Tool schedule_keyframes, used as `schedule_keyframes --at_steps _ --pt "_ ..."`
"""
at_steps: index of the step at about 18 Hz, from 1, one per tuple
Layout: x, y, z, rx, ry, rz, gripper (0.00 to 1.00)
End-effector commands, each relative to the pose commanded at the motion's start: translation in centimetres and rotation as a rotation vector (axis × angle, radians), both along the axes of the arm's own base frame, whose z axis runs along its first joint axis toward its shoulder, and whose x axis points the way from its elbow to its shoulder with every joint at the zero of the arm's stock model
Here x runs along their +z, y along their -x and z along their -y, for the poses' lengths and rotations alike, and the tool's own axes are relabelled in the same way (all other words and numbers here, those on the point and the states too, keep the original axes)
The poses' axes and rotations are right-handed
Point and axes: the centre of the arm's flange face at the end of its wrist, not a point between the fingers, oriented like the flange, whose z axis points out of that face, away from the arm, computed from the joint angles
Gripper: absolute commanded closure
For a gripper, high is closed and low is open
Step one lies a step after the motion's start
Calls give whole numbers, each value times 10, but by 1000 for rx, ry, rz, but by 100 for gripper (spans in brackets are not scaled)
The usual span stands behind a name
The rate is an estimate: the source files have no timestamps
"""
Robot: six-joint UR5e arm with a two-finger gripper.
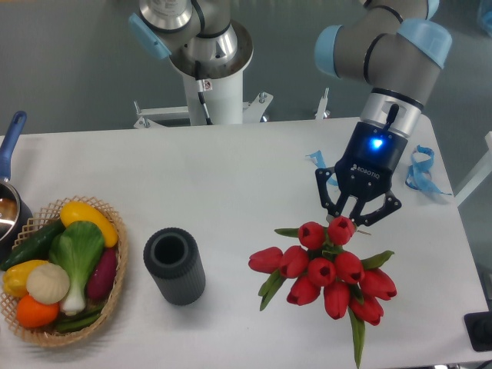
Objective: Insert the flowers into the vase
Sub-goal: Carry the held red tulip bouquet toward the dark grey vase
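The flowers [327, 273], a bunch of red tulips with green leaves, are above the white table at the front right, blooms spread wide. The vase [174, 265], a short dark ribbed cylinder with a round open mouth, stands upright at the front centre-left, well to the left of the flowers. My gripper [350, 221] hangs from the arm just above the bunch's far edge. Its fingers are closed, their tips around the topmost tulip head [340, 229]. I cannot tell whether they touch it.
A woven wicker basket [115, 277] of toy vegetables sits at the front left, close to the vase. A pot with a blue handle [11, 146] is at the left edge. Blue tape scraps [421, 169] lie at the far right. The robot base [211, 77] stands behind.
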Motion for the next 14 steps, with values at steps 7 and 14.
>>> schedule_keyframes --at_steps 7,14 --pt "-4 -7 -6 -27 -3 -28 96" --pt "-7 -23 -22 -62 -2 -25 96"
